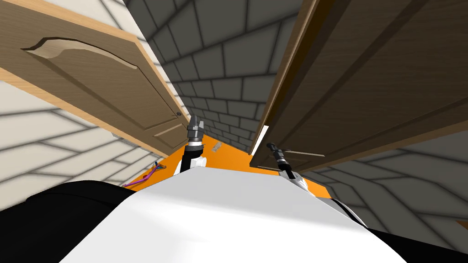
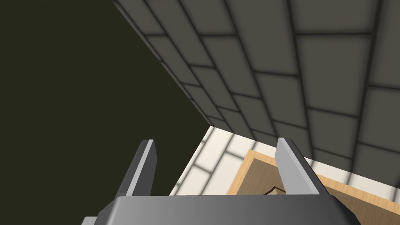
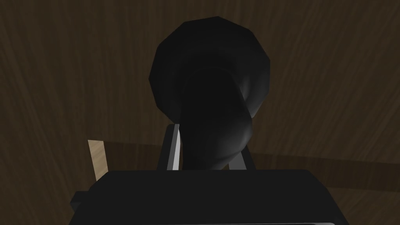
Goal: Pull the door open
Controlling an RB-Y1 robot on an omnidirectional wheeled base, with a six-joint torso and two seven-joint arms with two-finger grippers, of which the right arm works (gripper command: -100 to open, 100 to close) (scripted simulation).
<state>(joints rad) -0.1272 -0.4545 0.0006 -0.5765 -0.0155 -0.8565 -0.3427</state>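
Observation:
A dark brown wooden door [image 1: 365,86] stands on my right, swung partly away from its frame. My right gripper [image 1: 271,147] is at its face, shut on the door's black knob [image 3: 213,113]; in the right wrist view both fingers [image 3: 174,150] press the knob's sides. A second, lighter brown panelled door [image 1: 91,77] stands on my left. My left gripper [image 1: 195,122] is raised between the two doors, open and holding nothing; its fingers [image 2: 291,168] stand wide apart.
A grey brick wall [image 1: 224,68] runs ahead between the doors. The floor [image 1: 228,157] below is orange, with a purple cord [image 1: 146,176] at the left and a small pale object [image 1: 217,146] further on. White brick walls flank the left door.

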